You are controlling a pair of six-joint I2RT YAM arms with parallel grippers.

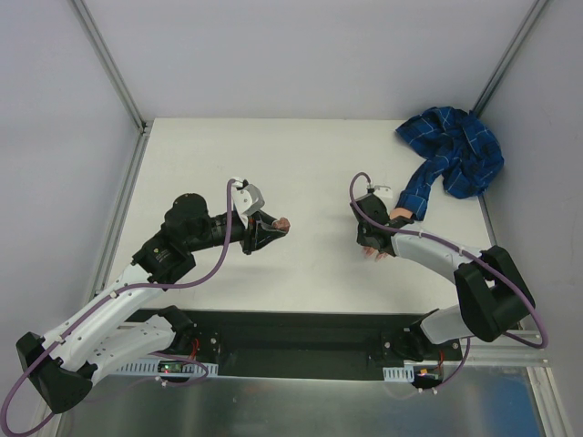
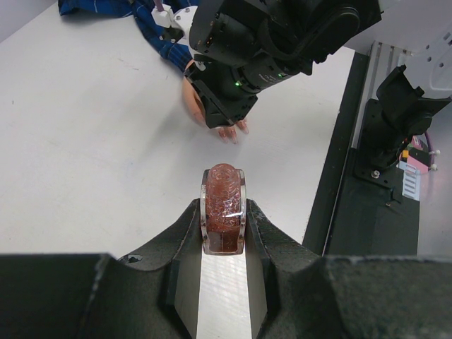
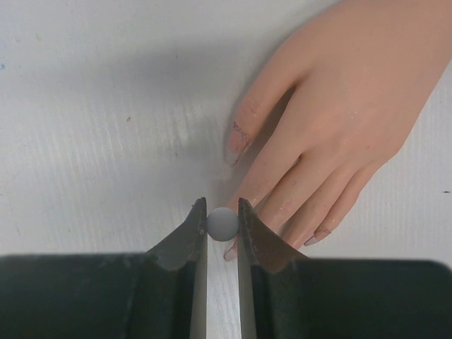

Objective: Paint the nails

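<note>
The flesh-coloured fake hand [image 3: 339, 106] lies palm down on the white table, its blue plaid sleeve [image 1: 451, 159] bunched at the back right. Its nails show at the thumb [image 3: 236, 145] and at a fingertip [image 3: 314, 239]. My right gripper [image 3: 222, 212] hovers over the fingertips, shut on a small round white cap [image 3: 223, 224]; whatever hangs under the cap is hidden. To the left, my left gripper [image 2: 224, 212] is shut on a tiny uncapped bottle [image 2: 223, 191] of reddish glittery polish, held apart from the fake hand [image 2: 229, 132].
A black mounting rail [image 1: 301, 332] runs along the table's near edge with both arm bases on it. Grey walls and metal posts [image 1: 109, 64] close in the table at the sides and back. The right arm's base [image 2: 395, 120] stands well off to the bottle's right.
</note>
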